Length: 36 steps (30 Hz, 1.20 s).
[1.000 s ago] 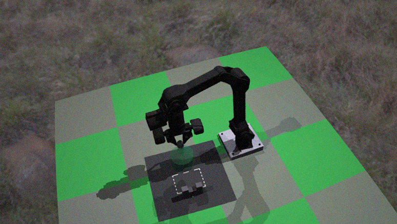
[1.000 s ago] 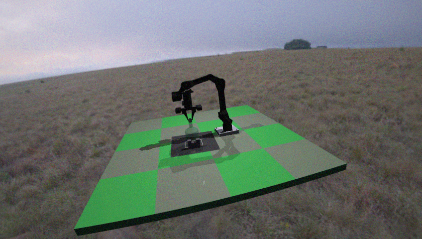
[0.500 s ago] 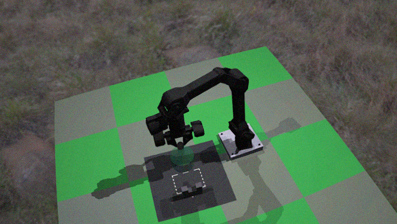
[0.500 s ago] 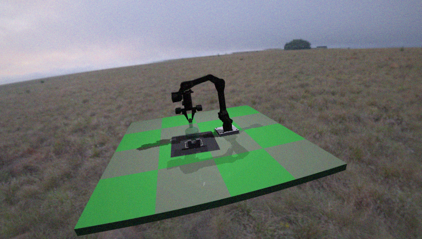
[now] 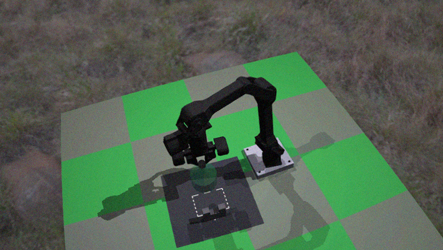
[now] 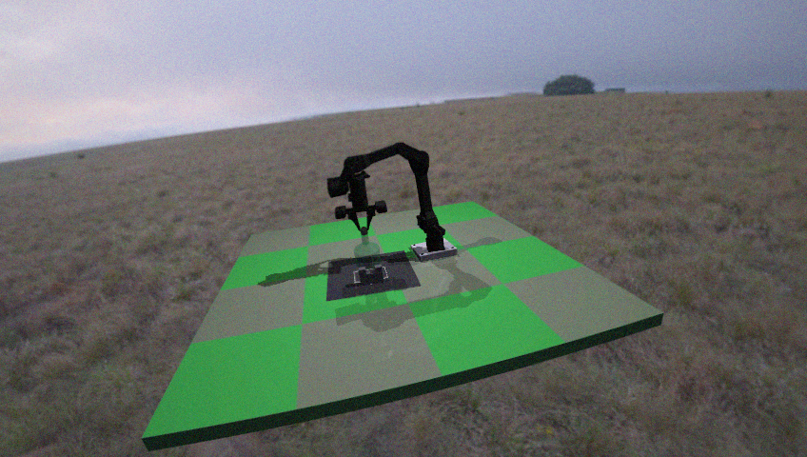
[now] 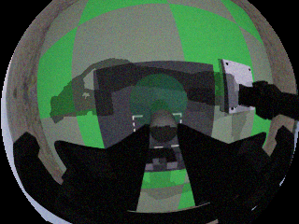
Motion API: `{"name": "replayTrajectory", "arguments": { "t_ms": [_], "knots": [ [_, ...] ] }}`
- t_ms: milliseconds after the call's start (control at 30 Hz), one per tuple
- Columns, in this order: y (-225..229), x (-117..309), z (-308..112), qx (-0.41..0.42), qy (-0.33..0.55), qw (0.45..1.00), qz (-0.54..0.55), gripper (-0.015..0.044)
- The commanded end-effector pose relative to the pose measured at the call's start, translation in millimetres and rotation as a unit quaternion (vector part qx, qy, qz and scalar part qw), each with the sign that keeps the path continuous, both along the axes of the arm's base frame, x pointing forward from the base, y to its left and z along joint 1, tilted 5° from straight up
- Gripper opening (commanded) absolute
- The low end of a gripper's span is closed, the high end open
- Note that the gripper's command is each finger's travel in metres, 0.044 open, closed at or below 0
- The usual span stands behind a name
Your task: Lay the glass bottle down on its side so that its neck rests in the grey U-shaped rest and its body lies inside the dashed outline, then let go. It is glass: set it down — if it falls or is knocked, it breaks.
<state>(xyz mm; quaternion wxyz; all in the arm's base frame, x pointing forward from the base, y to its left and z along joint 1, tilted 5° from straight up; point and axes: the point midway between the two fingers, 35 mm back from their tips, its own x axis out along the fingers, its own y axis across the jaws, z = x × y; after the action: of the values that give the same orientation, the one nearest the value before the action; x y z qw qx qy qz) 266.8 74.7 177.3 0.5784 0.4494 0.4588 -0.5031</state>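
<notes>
The black parallel-jaw gripper (image 5: 201, 159) (image 6: 364, 228) (image 7: 163, 129) pointed downward, its fingers closed on the neck end of the translucent green glass bottle (image 5: 203, 178) (image 6: 366, 248) (image 7: 158, 93), just at the dark, rounded cap (image 5: 202, 163) (image 6: 364, 230) (image 7: 163, 127). The bottle was roughly upright, neck up and broad body below, over the dark grey square mat (image 5: 247, 206) (image 6: 338, 289) (image 7: 201, 77); whether its base touched the mat could not be told.

The white dashed outline (image 5: 193, 202) (image 6: 355, 277) (image 7: 134, 123) lay on the mat near the bottle, and the body was not laid down inside it. The grey U-shaped rest (image 5: 214, 212) (image 6: 370, 275) (image 7: 161, 161) stood at the outline's side farther from the bottle, its two raised sides apart and no neck between them.

The black jointed arm (image 5: 230, 95) (image 6: 422, 169) (image 7: 276, 95) arched up from a pale square base plate (image 5: 248, 153) (image 6: 416, 248) (image 7: 243, 69) beside the mat, on the green-and-grey checkered table (image 5: 301, 202) (image 6: 362, 350) (image 7: 131, 33).
</notes>
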Motion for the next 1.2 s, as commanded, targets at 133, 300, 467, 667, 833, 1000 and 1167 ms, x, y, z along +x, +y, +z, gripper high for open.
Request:
{"name": "replayTrajectory", "arguments": {
  "t_ms": [133,300,467,667,833,1000,1167],
  "knots": [
    [11.8,-1.5,0.8,0.001,0.000,1.000,0.000,0.0105],
    [15.1,-1.9,0.7,-0.005,0.000,1.000,-0.002,0.0105],
    [18.4,-2.3,0.6,-0.011,0.000,1.000,-0.005,0.0105],
    [22.8,-2.8,0.3,-0.019,-0.001,1.000,-0.009,0.0105],
    [26.5,-3.2,0.0,-0.025,-0.001,1.000,-0.012,0.0105],
    [30.1,-3.6,-0.4,-0.032,-0.002,0.999,-0.014,0.0105],
    [33.8,-4.1,-0.8,-0.038,-0.003,0.999,-0.017,0.0105]
  ]
}}
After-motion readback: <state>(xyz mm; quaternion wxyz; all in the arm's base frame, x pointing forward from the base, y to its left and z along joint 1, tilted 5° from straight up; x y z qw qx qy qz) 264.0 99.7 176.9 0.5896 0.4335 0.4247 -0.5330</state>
